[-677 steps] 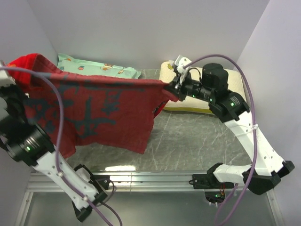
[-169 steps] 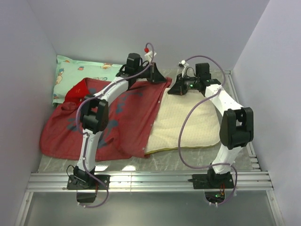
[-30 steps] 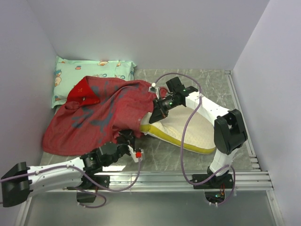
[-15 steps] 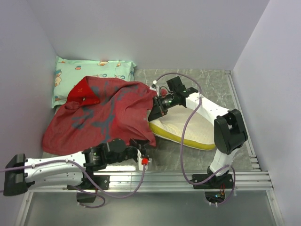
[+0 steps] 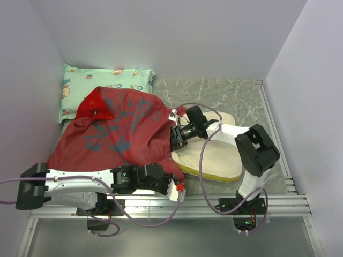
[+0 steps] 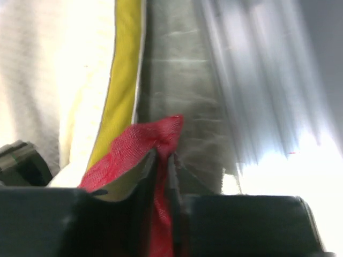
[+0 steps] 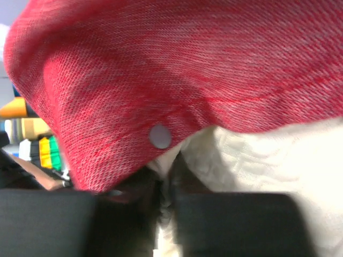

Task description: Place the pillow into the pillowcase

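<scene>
Since half a second earlier, the left arm has swung further toward the lower middle of the top view. It has drawn a corner of the pillowcase (image 5: 118,128) along the near edge, and the red cloth now lies over more of the pillow's left end. The left gripper (image 5: 176,188) sits at that corner. In its wrist view its jaws are pressed on a fold of red fabric, just beside the pillow's yellow edge band (image 6: 126,80) and the marble table (image 5: 225,93).

The pillow (image 5: 214,155) lies flat at centre right of the top view, its left end under the pillowcase and the rest bare. The right gripper (image 5: 175,137) is at the pillowcase's edge where it crosses the pillow. In the right wrist view its jaws stand almost together below a red hem with a round snap stud (image 7: 159,136), but whether they nip any cloth is too dark to tell. A mint-green pillow (image 5: 102,80) lies at upper left, partly under the red cloth.
</scene>
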